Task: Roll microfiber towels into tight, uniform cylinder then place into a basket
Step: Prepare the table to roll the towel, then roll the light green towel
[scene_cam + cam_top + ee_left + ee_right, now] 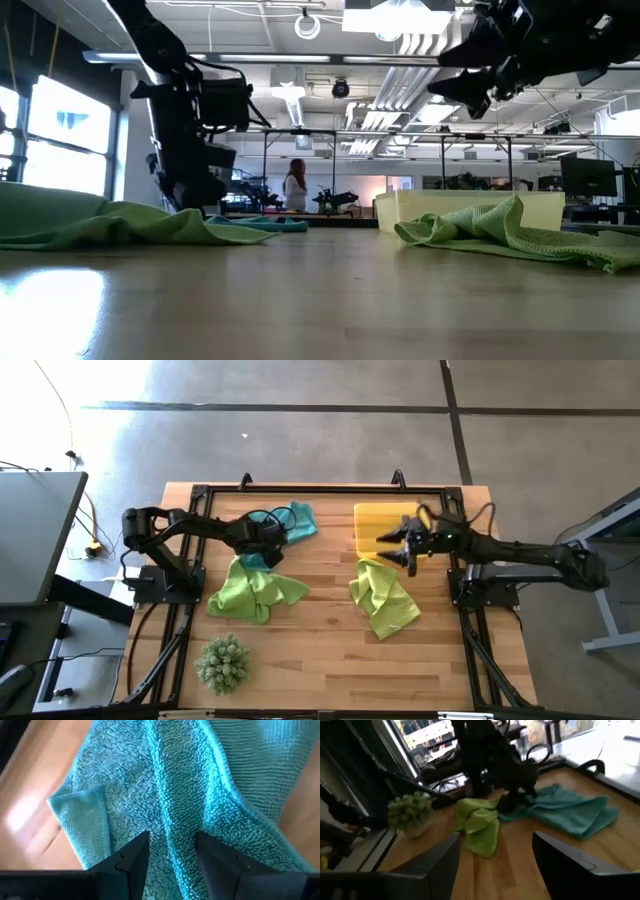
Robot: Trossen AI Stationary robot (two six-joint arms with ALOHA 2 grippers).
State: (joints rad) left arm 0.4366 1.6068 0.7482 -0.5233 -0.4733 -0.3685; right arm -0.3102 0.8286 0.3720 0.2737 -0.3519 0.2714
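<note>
Three microfiber towels lie crumpled and unrolled on a pale wooden table [320, 660]. The teal towel [297, 520], its looped pile bunched into a long ridge in the left wrist view, sits toward the table's far edge, left of centre. One lime-green towel [252, 592] lies rumpled just in front of it, the two touching or overlapping; the second lime-green towel [384, 598] lies in loose folds on the right half, its far end reaching the near wall of the basket [372, 520], a shallow translucent yellow tray at the far right of the table. No towel is inside the basket.

A spiky green ball-shaped plant [222, 663] stands near the front left corner. Black frame rails edge the tabletop, and grey concrete floor surrounds it. From table height the room behind is a large workshop with ceiling lights and windows on the left; a person [296, 186] stands in the distance.

The left gripper [268, 544] is down on the near end of the teal towel, between it and the first lime-green towel. Its fingers [131, 862] are set narrowly apart on either side of the raised teal ridge, with the cloth running up between them.

The right gripper [400, 547] hangs above the table over the basket's near edge and the far end of the second lime-green towel, touching neither. Its jaws stand wide apart and hold nothing.
</note>
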